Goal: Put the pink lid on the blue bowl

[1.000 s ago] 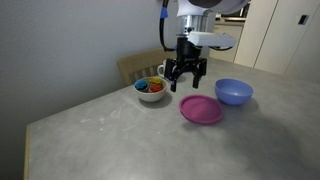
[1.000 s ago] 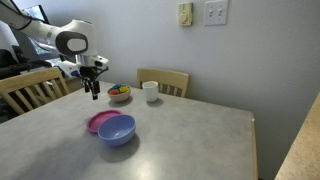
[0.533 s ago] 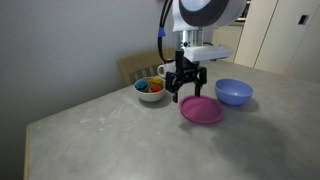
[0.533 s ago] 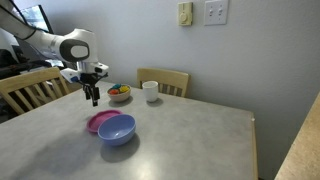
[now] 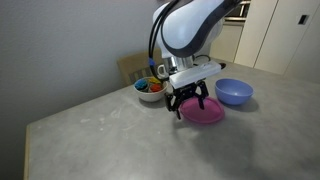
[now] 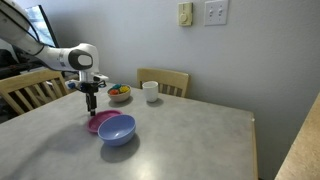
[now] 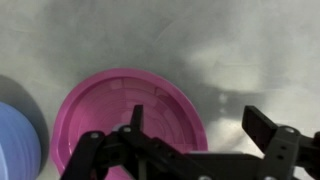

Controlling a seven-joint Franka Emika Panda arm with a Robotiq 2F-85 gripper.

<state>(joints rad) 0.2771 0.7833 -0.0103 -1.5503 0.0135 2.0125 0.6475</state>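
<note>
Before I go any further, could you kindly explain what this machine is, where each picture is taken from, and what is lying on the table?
The machine is one robot arm, steered remotely by a person, with a two-fingered gripper at its end. Two pictures come from cameras standing in the room on different sides of the grey table; the third comes from a camera on the wrist, looking down past the gripper. On the table lie a flat pink lid, a blue bowl beside it, a small bowl with colourful contents and a white mug. The gripper hangs open close over the lid and holds nothing.
</note>
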